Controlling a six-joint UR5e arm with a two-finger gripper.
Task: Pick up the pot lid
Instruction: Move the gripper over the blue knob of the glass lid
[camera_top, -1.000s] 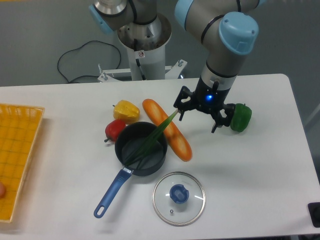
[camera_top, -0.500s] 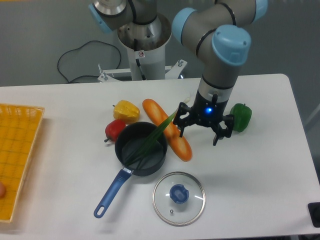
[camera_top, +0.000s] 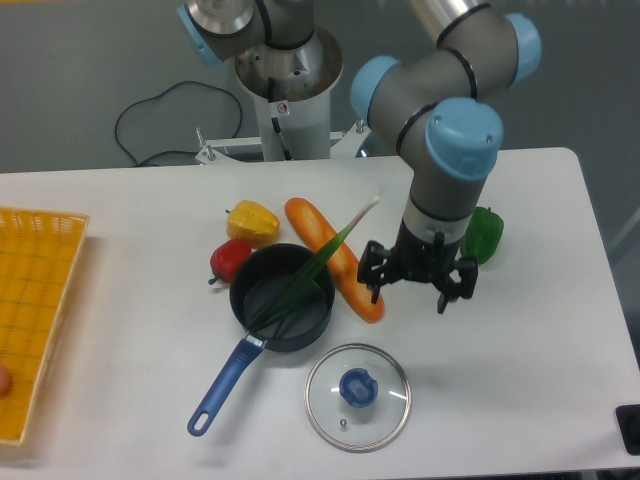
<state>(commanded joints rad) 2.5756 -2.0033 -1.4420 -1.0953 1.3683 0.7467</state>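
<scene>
My gripper (camera_top: 408, 297) hangs open above the right half of the table, its two fingertips spread with nothing between them. Below and to the left of it, near the front of the table, the clear round pot lid (camera_top: 326, 408) lies flat, with a blue knob (camera_top: 358, 387) at its middle. The lid's whole outline shows, and the gripper is apart from it.
Left of the gripper, a blue-handled black pot (camera_top: 251, 309) holds a leek (camera_top: 345, 232). Around it are a baguette (camera_top: 311, 226), red pepper (camera_top: 231, 259) and yellow pepper (camera_top: 253, 222). A green pepper (camera_top: 484, 236) sits behind the arm; a yellow crate (camera_top: 62, 217) stands far left.
The gripper has moved toward the front of the table and slightly to the right, coming nearer the lid. The lid and the other objects have not moved.
</scene>
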